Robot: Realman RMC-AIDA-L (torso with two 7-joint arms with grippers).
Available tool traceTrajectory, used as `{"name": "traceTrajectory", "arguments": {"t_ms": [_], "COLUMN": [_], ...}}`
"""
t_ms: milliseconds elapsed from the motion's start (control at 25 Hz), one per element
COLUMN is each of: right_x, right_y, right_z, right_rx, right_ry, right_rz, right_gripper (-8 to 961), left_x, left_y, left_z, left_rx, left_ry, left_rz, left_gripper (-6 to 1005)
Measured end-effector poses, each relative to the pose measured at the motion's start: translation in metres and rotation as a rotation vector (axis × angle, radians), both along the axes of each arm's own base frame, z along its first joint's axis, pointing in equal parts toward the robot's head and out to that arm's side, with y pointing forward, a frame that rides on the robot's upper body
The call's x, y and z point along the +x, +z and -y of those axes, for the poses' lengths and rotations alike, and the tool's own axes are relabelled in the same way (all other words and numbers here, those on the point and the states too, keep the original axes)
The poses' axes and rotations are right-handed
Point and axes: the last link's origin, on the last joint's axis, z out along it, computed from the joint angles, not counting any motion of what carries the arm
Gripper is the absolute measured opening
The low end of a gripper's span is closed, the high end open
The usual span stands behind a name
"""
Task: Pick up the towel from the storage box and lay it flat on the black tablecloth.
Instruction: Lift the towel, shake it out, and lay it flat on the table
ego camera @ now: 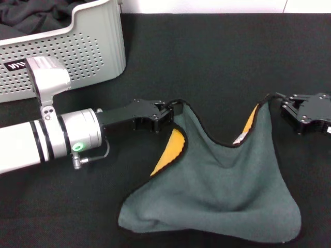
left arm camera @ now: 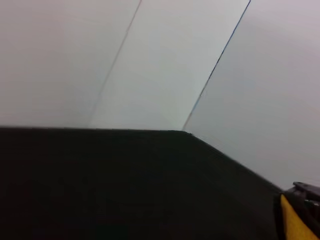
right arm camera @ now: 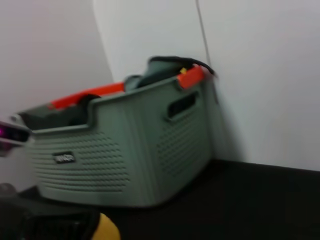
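The towel (ego camera: 222,191) lies grey-green face up on the black tablecloth (ego camera: 217,57), with yellow showing where two upper corners curl. My left gripper (ego camera: 171,114) is shut on its upper left corner. My right gripper (ego camera: 283,106) is shut on the upper right corner. Both corners are lifted and the edge between them sags. The towel's lower part rests bunched on the cloth near the front edge. The storage box (ego camera: 77,51) stands at the far left, behind my left arm. A yellow patch of towel (left arm camera: 295,222) shows in the left wrist view, and a yellow bit of towel (right arm camera: 107,229) in the right wrist view.
A dark cloth (ego camera: 36,15) lies inside the box. In the right wrist view the storage box (right arm camera: 125,150) also has an orange handle (right arm camera: 85,95) at its rim. A white wall rises behind the table. Bare tablecloth (left arm camera: 125,185) stretches to the far edge.
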Motion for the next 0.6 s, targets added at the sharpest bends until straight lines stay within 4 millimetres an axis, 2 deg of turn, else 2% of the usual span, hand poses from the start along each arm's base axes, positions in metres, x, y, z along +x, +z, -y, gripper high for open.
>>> {"name": "traceTrajectory", "arguments": {"t_ms": [280,600], "right_x": [-0.004,-0.003], "right_y": [-0.007,-0.010], "right_z": [-0.018,-0.030], "right_rx": [0.052,0.087], "right_ry": [-0.021,-0.055], "right_rz": [0.055,0.088], "right_gripper": [20,20], "left_x": [0.004,-0.003], "left_y": [0.012,0.006], "left_z": [-0.016,-0.025], "left_rx": [0.112,0.175], "left_ry": [-0.056,-0.059], "left_rz": [-0.046,-0.151], "left_gripper": [15,15]}}
